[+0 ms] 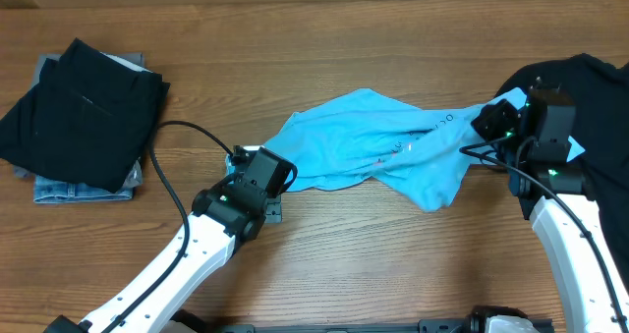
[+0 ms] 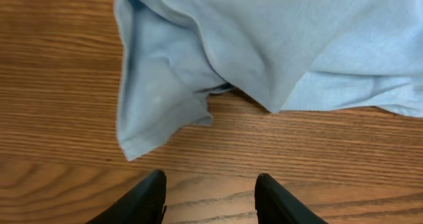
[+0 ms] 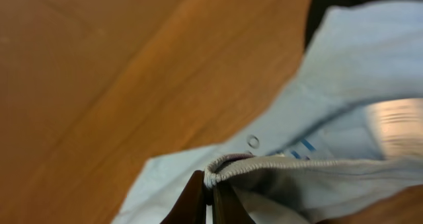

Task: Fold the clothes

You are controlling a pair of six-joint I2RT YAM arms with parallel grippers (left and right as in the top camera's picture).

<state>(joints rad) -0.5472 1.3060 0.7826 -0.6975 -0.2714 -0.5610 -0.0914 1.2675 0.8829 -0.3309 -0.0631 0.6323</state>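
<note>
We log left end effector (image 2: 211, 179) partly open over bench (image 2: 59, 85), T-shirt (image 2: 277, 45) sleeve just ahead, untouched; right end effector (image 3: 210, 187) pinched tight on ribbed edge of T-shirt.

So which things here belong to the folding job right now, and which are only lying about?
In the job: light blue T-shirt; right gripper, shut on its hem; left gripper, open beside it.
Lying about: folded dark stack, far left; black garment at the right edge.

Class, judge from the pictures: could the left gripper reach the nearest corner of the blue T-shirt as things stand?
Probably yes. The left gripper is open, and only bare table lies between it and the T-shirt.
</note>
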